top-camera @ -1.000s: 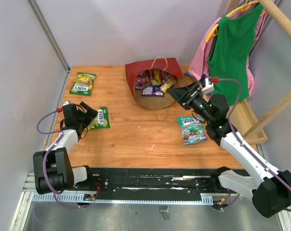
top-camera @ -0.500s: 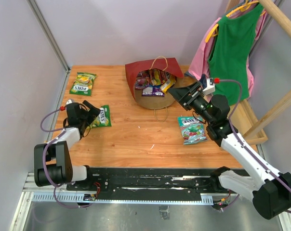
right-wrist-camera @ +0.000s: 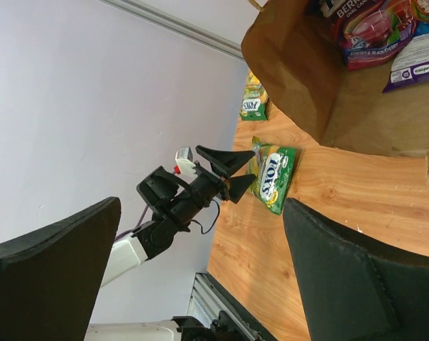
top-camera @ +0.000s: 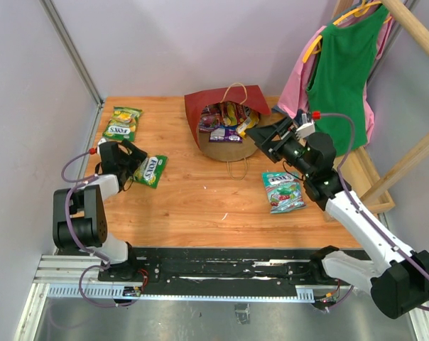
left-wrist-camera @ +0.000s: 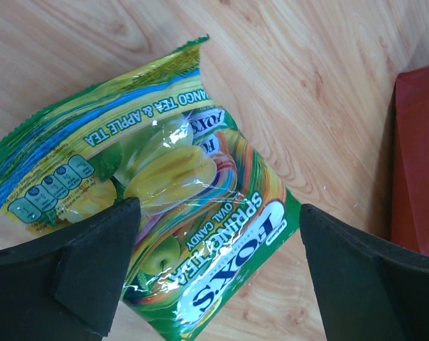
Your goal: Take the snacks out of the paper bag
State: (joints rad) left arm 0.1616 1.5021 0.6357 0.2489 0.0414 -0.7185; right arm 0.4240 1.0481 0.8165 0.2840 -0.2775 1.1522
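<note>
Presently left gripper (top-camera: 132,162) lies low, jaws wide over green-yellow packet (top-camera: 150,171); right gripper (top-camera: 263,137), equally wide, points at paper bag (top-camera: 197,106).

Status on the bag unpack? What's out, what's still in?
Done: three snacks lie out on the table: far green-yellow packet, near green-yellow packet, teal-white packet. In hand: nothing gripped. The left gripper is open astride the near green-yellow packet, and the right gripper is open at the paper bag mouth. Left: several packets in the bag, purple and red among them.
</note>
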